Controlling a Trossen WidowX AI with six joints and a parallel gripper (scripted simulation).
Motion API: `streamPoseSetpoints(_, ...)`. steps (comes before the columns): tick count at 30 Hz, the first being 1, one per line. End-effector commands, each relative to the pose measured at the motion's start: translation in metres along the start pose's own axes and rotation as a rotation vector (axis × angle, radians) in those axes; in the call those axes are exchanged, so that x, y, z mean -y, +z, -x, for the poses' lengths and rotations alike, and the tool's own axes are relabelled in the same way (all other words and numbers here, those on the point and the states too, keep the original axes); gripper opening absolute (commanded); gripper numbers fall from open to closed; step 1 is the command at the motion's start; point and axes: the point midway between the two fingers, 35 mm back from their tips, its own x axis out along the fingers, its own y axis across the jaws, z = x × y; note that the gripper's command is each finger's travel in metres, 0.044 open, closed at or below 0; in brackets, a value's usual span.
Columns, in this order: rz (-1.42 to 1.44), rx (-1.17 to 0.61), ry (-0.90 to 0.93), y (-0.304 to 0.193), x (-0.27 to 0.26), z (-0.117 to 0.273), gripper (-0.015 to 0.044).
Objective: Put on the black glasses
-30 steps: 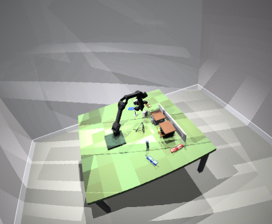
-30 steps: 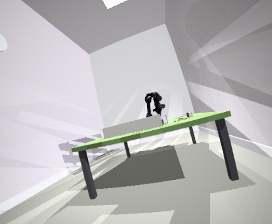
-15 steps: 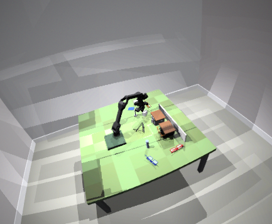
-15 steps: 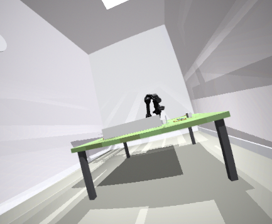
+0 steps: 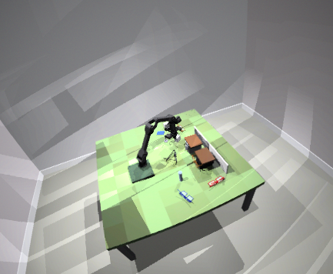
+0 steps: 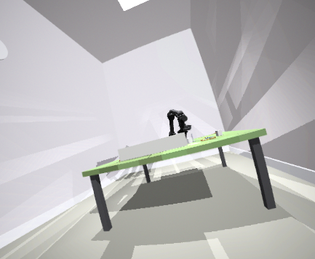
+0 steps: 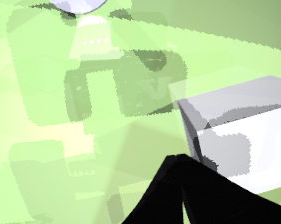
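My gripper (image 5: 171, 138) (image 7: 176, 163) is shut, with nothing between its fingertips. It points down over the far part of the table, to the left of the farther of the two brown-topped stands. A thin black wire-like thing (image 5: 171, 157), which looks like the black glasses, is on the table between the arm's base and the stands. The stands have brown tops, one farther (image 5: 193, 141) and one nearer (image 5: 205, 156). The display heads and the yellow tag cannot be made out; the brown tops hide what is under them.
A white box (image 7: 226, 150) is right beside the fingertips in the wrist view; a white round top (image 7: 80, 5) shows above. A long white panel (image 5: 215, 152) (image 6: 152, 146) stands behind the stands. Red glasses (image 5: 216, 182), blue glasses (image 5: 186, 196) and a small cylinder (image 5: 180, 176) are nearer.
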Motion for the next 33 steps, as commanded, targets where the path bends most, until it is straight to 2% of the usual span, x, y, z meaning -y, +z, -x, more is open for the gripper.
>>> streamPoseSetpoints(1,0.005,0.005,0.007,0.0007,-0.0021,-0.0081,0.0)
streamPoseSetpoints(33,0.005,0.005,0.006,0.0007,0.0055,-0.0146,0.0)
